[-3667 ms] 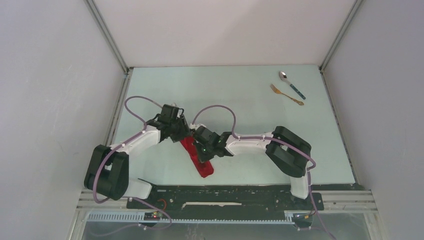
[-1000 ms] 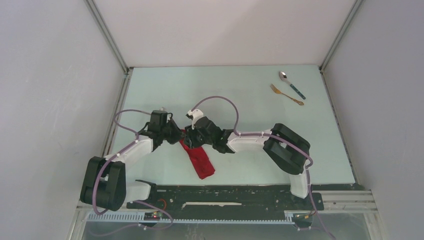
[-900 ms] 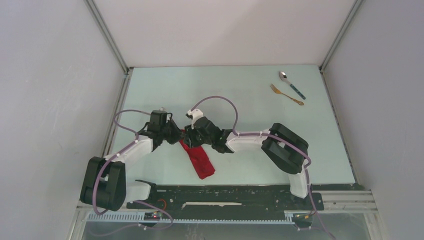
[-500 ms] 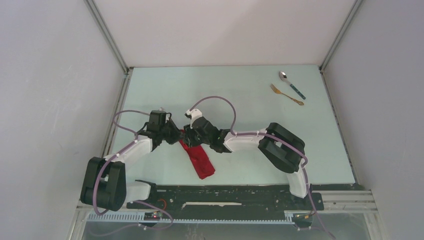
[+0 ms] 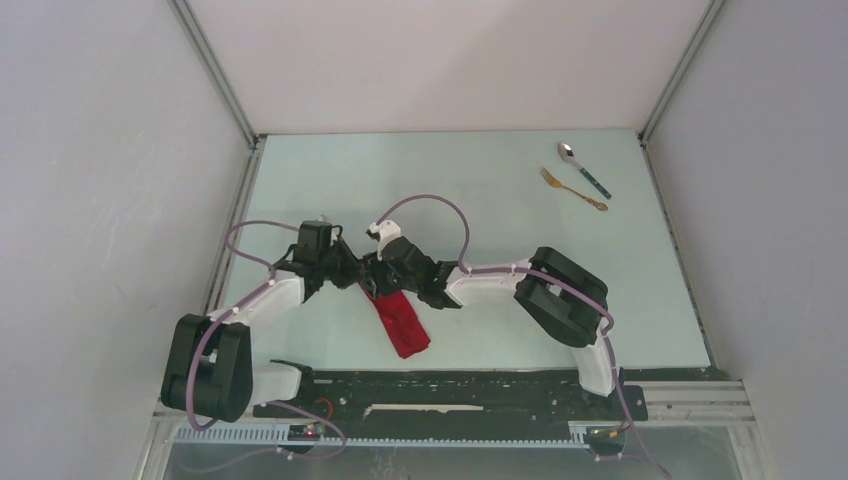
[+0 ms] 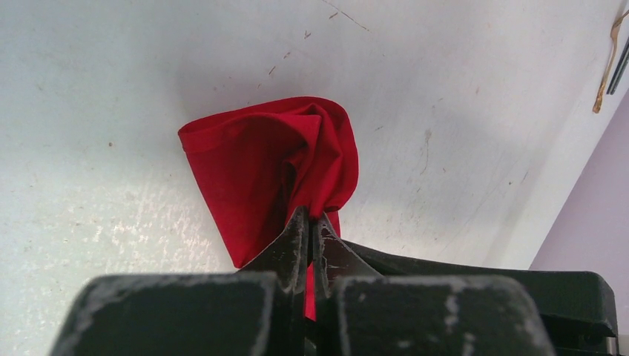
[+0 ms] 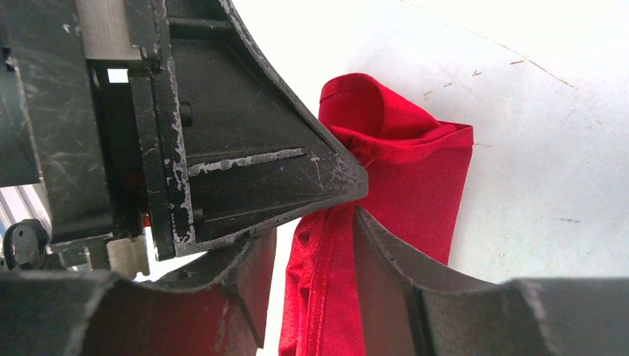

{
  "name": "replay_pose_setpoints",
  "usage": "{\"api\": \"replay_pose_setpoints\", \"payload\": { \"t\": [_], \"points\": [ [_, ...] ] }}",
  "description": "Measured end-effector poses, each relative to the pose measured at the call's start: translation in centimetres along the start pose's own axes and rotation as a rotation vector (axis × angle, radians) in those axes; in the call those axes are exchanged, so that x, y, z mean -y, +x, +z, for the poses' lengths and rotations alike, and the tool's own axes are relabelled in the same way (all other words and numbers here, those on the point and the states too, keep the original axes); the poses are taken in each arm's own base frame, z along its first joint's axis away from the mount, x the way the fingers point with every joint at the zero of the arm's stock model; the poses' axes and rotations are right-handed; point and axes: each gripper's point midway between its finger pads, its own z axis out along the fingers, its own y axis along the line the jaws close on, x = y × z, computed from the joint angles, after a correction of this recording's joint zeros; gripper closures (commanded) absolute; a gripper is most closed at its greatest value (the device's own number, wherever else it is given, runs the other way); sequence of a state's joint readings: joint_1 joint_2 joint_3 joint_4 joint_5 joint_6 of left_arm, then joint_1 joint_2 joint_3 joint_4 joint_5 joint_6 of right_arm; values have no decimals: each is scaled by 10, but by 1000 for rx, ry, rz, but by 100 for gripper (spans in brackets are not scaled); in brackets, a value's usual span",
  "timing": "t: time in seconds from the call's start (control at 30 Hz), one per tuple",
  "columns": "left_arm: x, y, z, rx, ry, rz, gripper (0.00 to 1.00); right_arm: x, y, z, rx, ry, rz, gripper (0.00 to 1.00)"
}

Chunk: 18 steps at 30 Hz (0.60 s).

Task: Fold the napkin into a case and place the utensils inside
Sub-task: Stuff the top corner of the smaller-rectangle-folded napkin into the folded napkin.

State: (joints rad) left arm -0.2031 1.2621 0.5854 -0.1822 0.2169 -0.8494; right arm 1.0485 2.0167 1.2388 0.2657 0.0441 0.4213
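Note:
The red napkin (image 5: 402, 325) lies as a narrow folded strip near the table's front, its far end lifted and bunched. My left gripper (image 5: 357, 276) is shut on that bunched end (image 6: 252, 159), with cloth pinched between its fingertips (image 6: 300, 226). My right gripper (image 7: 315, 237) meets it from the right and is open. A hemmed fold of the napkin (image 7: 415, 185) hangs between its fingers, touching the right one, with a gap to the left one. The left gripper's finger (image 7: 252, 167) crosses just above. The spoon (image 5: 585, 168) and fork (image 5: 574, 189) lie at the far right.
Grey walls enclose the table (image 5: 450, 190) on three sides. The arm bases and a black rail (image 5: 450, 395) run along the near edge. The fork (image 6: 608, 67) shows at the top right edge of the left wrist view.
My right arm has shifted slightly left, bringing its gripper closer against the left one over the napkin's raised end. The left arm and the utensils have stayed put.

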Motion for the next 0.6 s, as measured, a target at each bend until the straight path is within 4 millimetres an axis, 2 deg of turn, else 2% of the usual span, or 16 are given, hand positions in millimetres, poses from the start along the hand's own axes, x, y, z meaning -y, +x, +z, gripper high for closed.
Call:
{"api": "replay_pose_setpoints", "payload": {
  "t": [0.1,0.27,0.43,0.5,0.6],
  "points": [
    [0,0,0,-2,2,-1,100,1,1,1,-1,2,3,59],
    [0,1,0,-4,3,-1,100,4,2,4,-2,7,7,60],
    [0,-1,-1,2,2,-5,100,5,0,7,-1,10,11,81],
    [0,-1,-2,2,1,-4,100,6,-1,7,-3,14,11,81],
    [-1,-2,-3,6,-1,-2,100,6,-1,7,-4,18,12,72]
  ]
}}
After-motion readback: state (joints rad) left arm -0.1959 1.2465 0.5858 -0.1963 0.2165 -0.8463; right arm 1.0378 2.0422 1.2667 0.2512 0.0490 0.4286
